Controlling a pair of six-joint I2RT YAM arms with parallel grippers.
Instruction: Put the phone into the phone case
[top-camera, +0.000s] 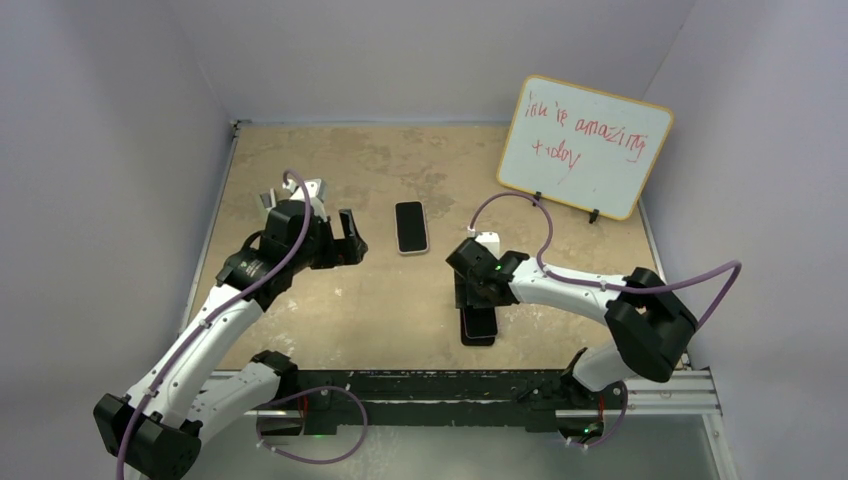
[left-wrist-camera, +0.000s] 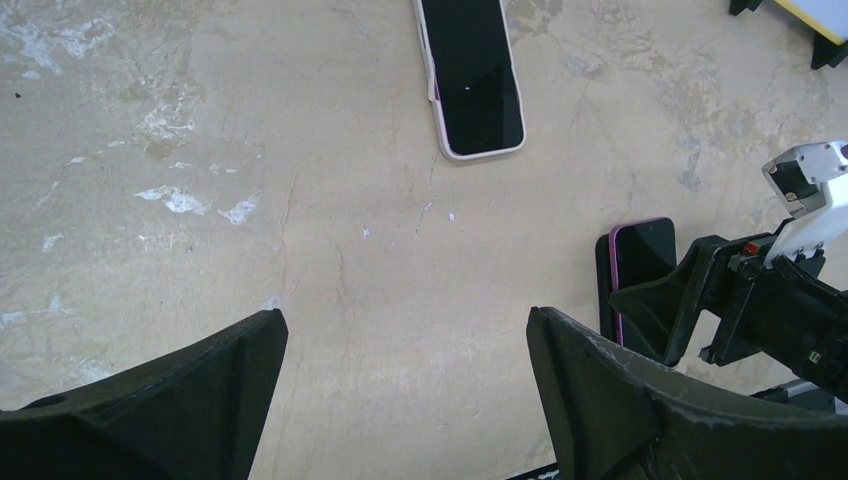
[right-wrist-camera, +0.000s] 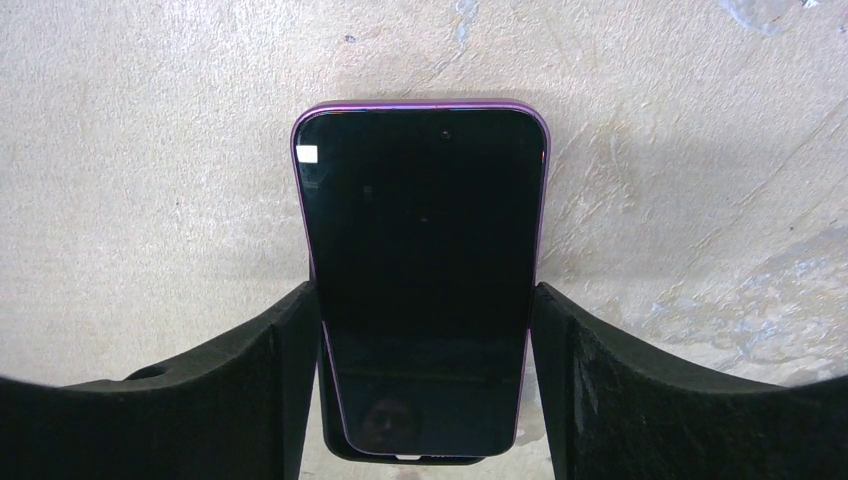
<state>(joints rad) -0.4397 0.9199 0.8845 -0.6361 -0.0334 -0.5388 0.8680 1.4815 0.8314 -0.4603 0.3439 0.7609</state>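
Observation:
A purple-edged phone (right-wrist-camera: 420, 250) with a dark screen lies face up, partly over a black phone case (right-wrist-camera: 332, 446) whose rim shows under its near end. My right gripper (right-wrist-camera: 425, 330) is shut on the phone, one finger on each long side, low over the table. In the top view the right gripper (top-camera: 478, 285) is right of centre with the phone (top-camera: 479, 328) below it. The left wrist view shows the phone (left-wrist-camera: 640, 255) and the case edge (left-wrist-camera: 603, 290). My left gripper (left-wrist-camera: 405, 315) is open and empty above bare table, also seen in the top view (top-camera: 350, 240).
A second phone in a pale case (top-camera: 411, 227) lies face up at the table's middle; it also shows in the left wrist view (left-wrist-camera: 470, 75). A whiteboard (top-camera: 585, 145) with red writing stands at the back right. White walls enclose the table.

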